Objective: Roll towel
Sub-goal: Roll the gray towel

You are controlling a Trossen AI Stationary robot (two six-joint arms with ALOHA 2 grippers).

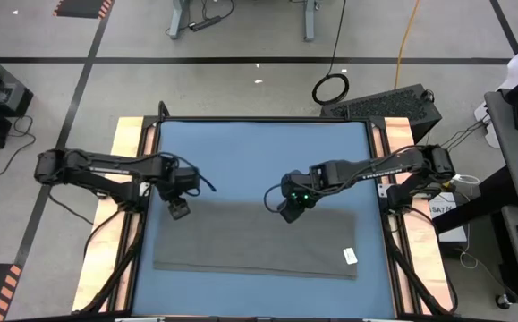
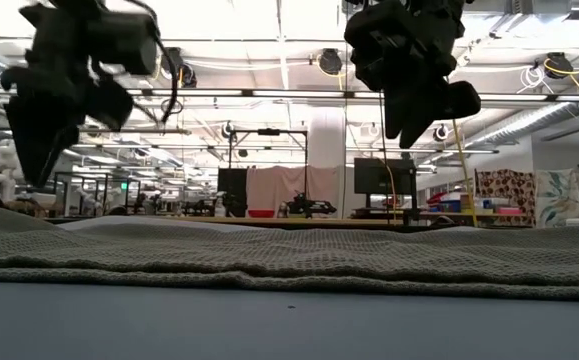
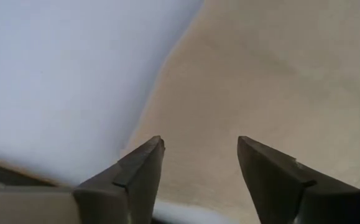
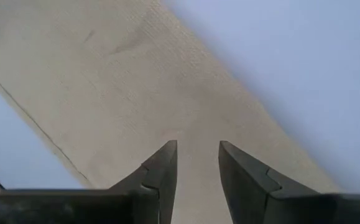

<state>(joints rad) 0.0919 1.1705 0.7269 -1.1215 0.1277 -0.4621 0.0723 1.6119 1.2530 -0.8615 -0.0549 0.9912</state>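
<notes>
Flat on the blue table (image 1: 259, 152) lies the grey towel (image 1: 250, 241), near the front edge, with its white tag (image 1: 350, 257) at the right end. Both grippers hang above its far edge, left gripper (image 1: 179, 211) and right gripper (image 1: 287, 215), fingers apart, holding nothing.

both arms are dark, slim jointed links with black cables looped along them. the right arm (image 1: 366, 168) carries pale lettering on one link and a small green light near its wrist. each wrist ends in two dark, wedge-shaped tapering fingers (image 3: 136, 177).
</notes>
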